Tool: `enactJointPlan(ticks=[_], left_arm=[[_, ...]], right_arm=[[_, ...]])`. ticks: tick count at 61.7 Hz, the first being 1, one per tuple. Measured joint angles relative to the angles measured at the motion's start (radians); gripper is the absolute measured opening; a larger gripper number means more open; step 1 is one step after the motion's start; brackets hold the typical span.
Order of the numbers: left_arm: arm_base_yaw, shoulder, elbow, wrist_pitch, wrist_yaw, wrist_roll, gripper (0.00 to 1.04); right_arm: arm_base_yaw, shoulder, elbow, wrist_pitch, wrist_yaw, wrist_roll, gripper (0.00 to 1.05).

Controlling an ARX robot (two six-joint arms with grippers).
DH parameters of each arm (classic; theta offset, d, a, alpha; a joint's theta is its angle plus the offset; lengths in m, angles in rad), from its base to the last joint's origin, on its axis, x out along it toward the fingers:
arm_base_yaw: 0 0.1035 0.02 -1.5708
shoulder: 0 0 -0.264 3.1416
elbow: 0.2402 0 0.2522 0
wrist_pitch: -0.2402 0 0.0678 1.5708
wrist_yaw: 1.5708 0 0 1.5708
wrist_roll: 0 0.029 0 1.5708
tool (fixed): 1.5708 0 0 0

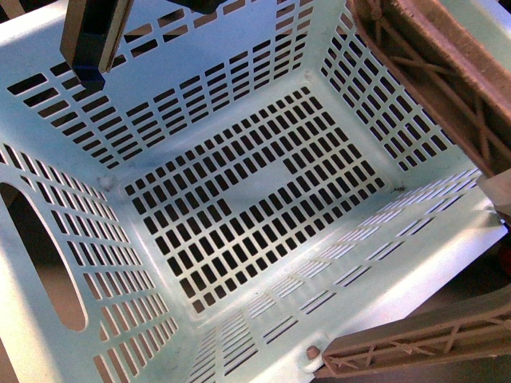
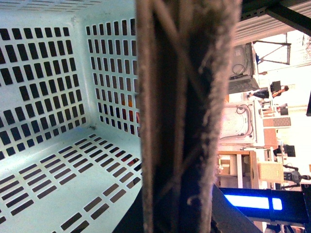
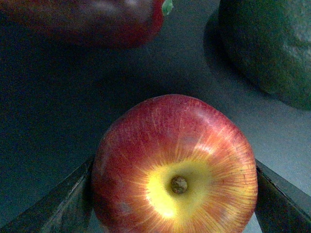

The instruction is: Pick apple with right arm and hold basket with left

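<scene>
**Right hand clamped on the apple, basket seen from inside**

The right hand [image 3: 174, 164] grips the apple [image 3: 175, 167], one dark flat finger [image 3: 63, 204] pressed to each side. The apple's skin is glossy, streaked red, with a yellow patch around the stem dimple. It sits over a matt dark-grey counter [image 3: 58, 107]. Past it, with a band of counter between, lie a smooth dark-red fruit [image 3: 87, 22] with a green stem tip and a dull, pebbly dark-green fruit [image 3: 267, 48]. The basket [image 1: 263, 182] is pale aqua plastic with slotted walls and floor and an oval cut-out in one side. A brownish latticed handle [image 1: 431, 72] runs along its rim. In the left wrist view the handle fills the middle. I cannot tell whether the left hand [image 2: 177, 218] is clamped.
</scene>
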Motion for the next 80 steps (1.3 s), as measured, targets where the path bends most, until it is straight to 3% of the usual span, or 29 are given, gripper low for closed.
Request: enactJointPlan(ticks=[20,32,52,63,80], left_arm=[[0.0,0.0,0.0,0.0,0.0,0.0,0.07],[0.0,0.0,0.0,0.0,0.0,0.0,0.07],[0.0,0.0,0.0,0.0,-0.001,0.0,0.07],[0.0,0.0,0.0,0.0,0.0,0.0,0.07],[0.0,0.0,0.0,0.0,-0.001,0.0,0.07]], right_arm=[[0.005,-0.333,-0.198,0.03,-0.189,-0.043,0.79],[0.066,-0.681,-0.297,-0.076,-0.275,-0.054,0.79],[0.225,-1.186,-0.263,-0.316,-0.217,-0.011,0.79],[0.403,-1.322,-0.22,-0.387,-0.135,0.036,0.79],[0.661,-1.255,-0.23,-0.371,-0.005,0.079,0.79]])
